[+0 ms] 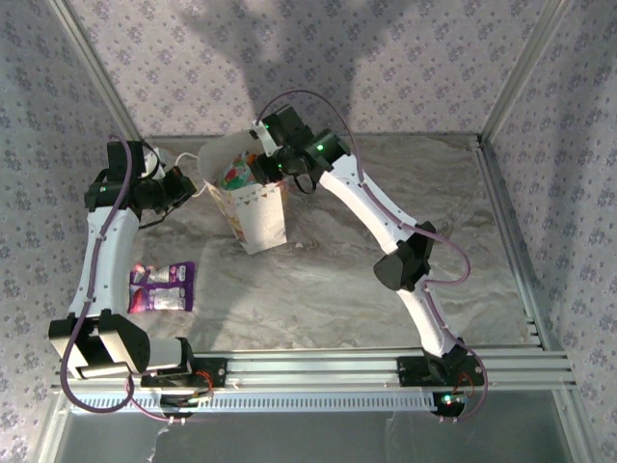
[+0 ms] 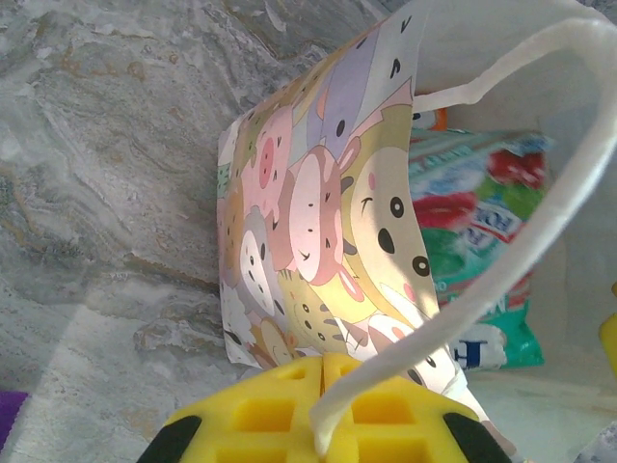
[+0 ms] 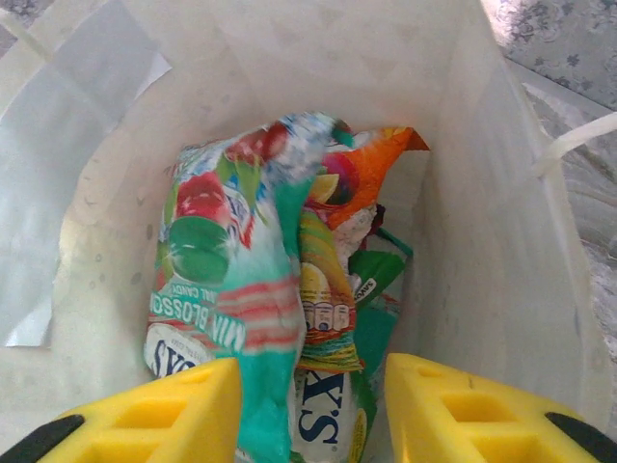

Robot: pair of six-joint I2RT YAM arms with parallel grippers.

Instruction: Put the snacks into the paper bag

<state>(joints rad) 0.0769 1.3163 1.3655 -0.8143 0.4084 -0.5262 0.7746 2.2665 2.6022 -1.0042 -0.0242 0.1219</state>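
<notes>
Left gripper [image 2: 323,376], jaws clamped on white cord handle [image 2: 540,222] of white cartoon-print paper bag [image 2: 318,222]; right gripper [image 3: 310,374], jaws apart, over glossy teal candy packet [image 3: 222,289] inside.

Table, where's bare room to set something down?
Free: the table's wide middle between bag, right arm and front rail, plus the stretch right of that arm. Crowded: back left around the bag; purple packets by the left arm.
</notes>
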